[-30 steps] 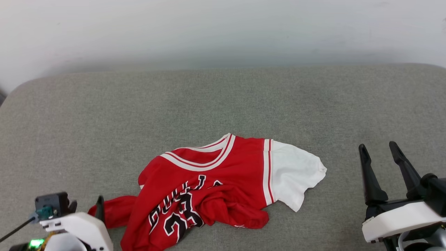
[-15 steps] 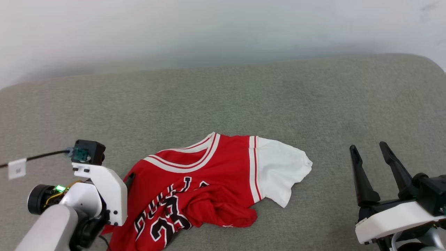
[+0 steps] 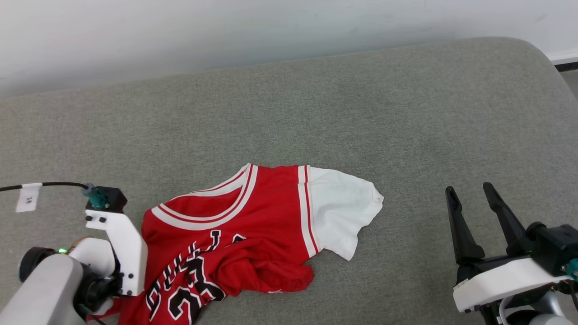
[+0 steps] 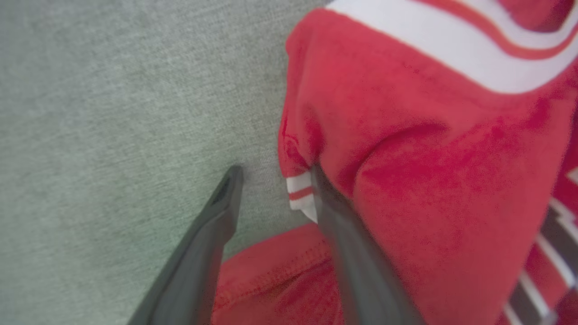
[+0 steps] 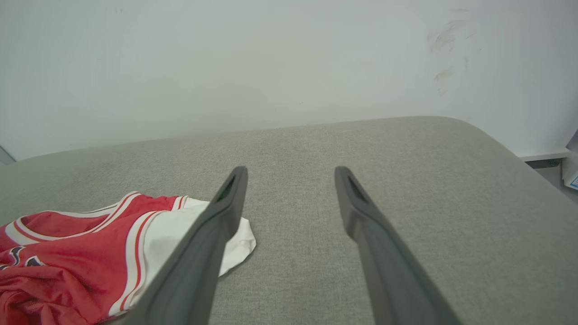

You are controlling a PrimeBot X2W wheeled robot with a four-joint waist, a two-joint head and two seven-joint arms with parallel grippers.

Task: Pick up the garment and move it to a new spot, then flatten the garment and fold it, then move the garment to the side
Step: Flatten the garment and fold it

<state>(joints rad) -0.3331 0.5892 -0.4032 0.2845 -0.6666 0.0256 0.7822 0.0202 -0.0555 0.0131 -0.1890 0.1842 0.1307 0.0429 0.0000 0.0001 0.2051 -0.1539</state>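
The jersey [image 3: 235,225] is seen crumpled on the cushion [image 3: 384,113], with its white sleeve spread out at one end. The left gripper [image 4: 273,180] is set down at the jersey's edge with its jaws apart. One finger is planted on bare cushion and the other is pressed against a red fold. A scrap of striped trim [image 4: 300,195] lies between the tips, and nothing is clamped yet. The right gripper [image 3: 468,188] is held wide open over bare cushion, with nothing between its jaws and the white end of the jersey well off to one side of them.

Several slips can be expected from here. If the left jaws are closed as placed, only the thin trim may be caught, and it could be pulled free once weight is taken. The cloth beside the inner finger is bunched in layers, so a wrong fold may be pinched. The jersey would then be raised twisted, which would make flattening harder. The outer tip could also be dragged into the cushion fabric. With a single grip point, the rest of the jersey would likely be trailed and rumpled further.
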